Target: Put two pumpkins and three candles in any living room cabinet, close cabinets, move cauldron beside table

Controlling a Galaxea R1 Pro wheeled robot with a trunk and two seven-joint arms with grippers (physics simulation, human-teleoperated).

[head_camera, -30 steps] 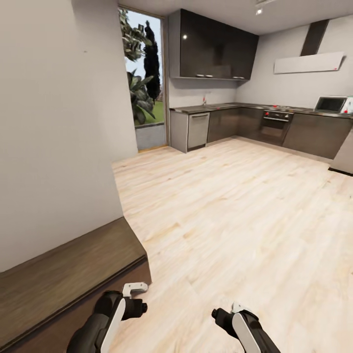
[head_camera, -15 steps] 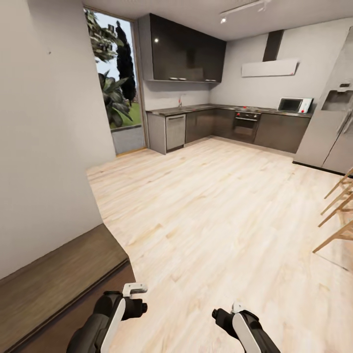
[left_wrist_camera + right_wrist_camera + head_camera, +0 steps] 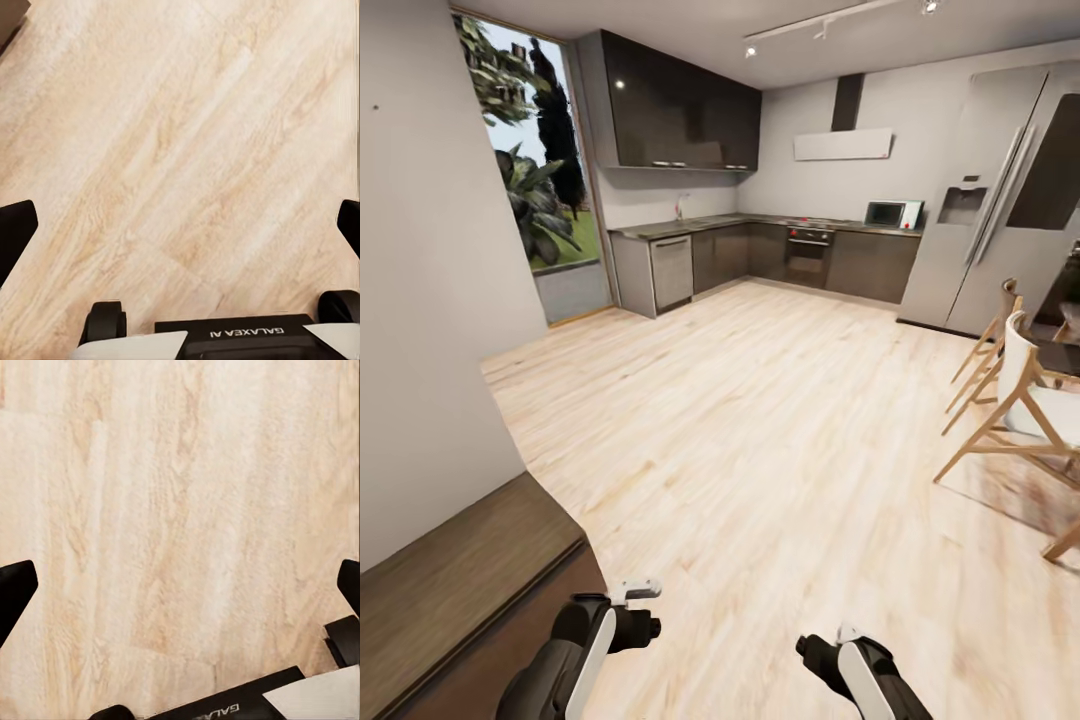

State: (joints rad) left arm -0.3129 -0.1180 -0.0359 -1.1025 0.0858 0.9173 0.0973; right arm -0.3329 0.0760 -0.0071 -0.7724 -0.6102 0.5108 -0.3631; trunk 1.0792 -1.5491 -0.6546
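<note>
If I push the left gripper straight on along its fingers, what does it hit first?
Most likely the bare wood floor: the left gripper is open and points down at the planks, with nothing between. How far is unclear.

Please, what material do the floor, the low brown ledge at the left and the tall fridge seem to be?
The pale plank floor looks like light wood or laminate: grain and board seams show. The low dark brown ledge seems matte wood with streaky grain. The tall grey fridge looks like brushed metal, with a smooth, soft sheen.
</note>
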